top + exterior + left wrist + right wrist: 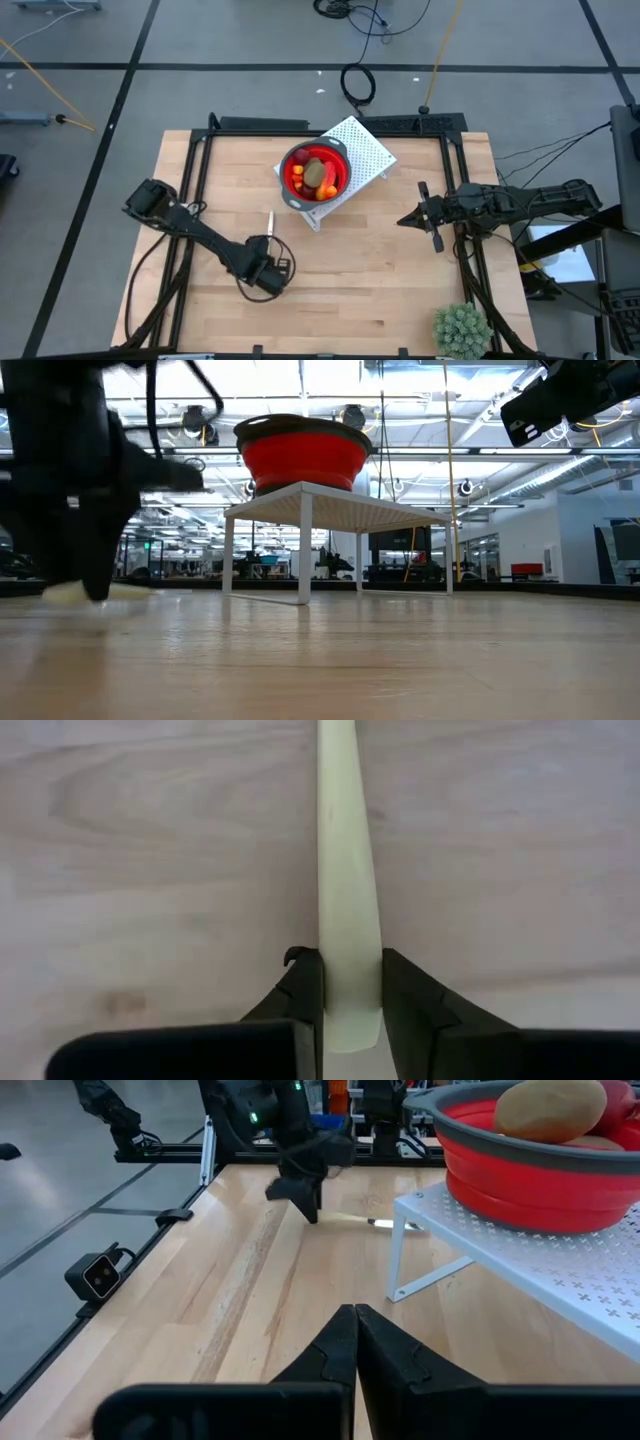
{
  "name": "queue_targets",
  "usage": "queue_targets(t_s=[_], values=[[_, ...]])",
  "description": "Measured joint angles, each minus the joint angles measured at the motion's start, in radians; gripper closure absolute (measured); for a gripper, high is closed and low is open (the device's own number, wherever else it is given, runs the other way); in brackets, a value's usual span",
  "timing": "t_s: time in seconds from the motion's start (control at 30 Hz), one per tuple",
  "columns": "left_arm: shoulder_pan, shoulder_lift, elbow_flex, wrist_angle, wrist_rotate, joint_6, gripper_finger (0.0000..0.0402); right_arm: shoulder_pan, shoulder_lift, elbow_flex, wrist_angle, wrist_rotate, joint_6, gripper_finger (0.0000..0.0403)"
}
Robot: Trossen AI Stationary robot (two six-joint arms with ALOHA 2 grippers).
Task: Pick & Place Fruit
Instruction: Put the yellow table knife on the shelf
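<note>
While clamped on knife [349, 920], left tool [351, 988] apart from fruit [316, 174].

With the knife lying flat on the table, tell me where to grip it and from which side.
Grip the cream handle across its narrow width, coming straight down from above. The knife lies flat on bare wood, so its two long sides are free. The left gripper is already closed on the handle that way, near its end.
</note>
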Motion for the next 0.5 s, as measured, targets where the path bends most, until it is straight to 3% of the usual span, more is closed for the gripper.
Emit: queue_targets(t_s=[0.27, 0.5], values=[[-0.074, -0.052, 0.008, 0.011, -0.057, -0.066, 0.0343, 0.000, 0.000, 0.000, 0.000, 0.000, -0.002, 0.0403], [-0.144, -0.102, 0.008, 0.121, -0.199, -0.069, 0.0342, 0.000, 0.000, 0.000, 0.000, -0.002, -0.002, 0.0403]])
